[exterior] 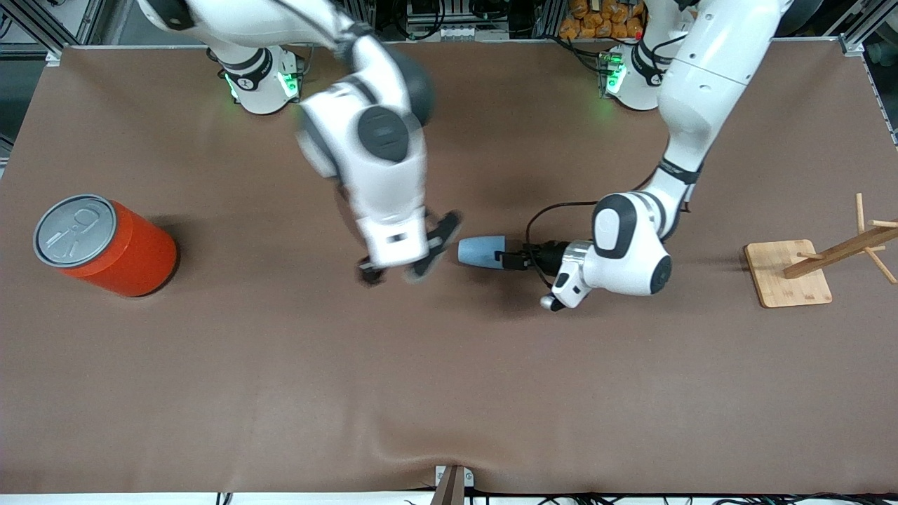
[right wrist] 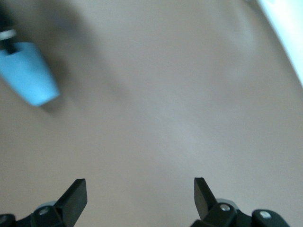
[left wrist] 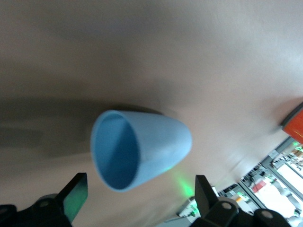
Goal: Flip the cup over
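The small light blue cup (exterior: 480, 252) lies on its side on the brown table, near the middle. Its darker blue mouth faces my left gripper (exterior: 506, 258) and its closed base points toward my right gripper (exterior: 401, 265). In the left wrist view the cup (left wrist: 151, 146) lies just ahead of my left gripper (left wrist: 140, 189), which is open wide, its fingertips level with the rim and not touching it. My right gripper is open and empty (right wrist: 140, 189), high over the table beside the cup's base; the cup (right wrist: 28, 75) shows off to one side in its view.
A large orange-red can (exterior: 105, 245) with a grey pull-tab lid stands toward the right arm's end; its edge shows in the left wrist view (left wrist: 293, 123). A wooden rack on a square base (exterior: 789, 273) stands toward the left arm's end.
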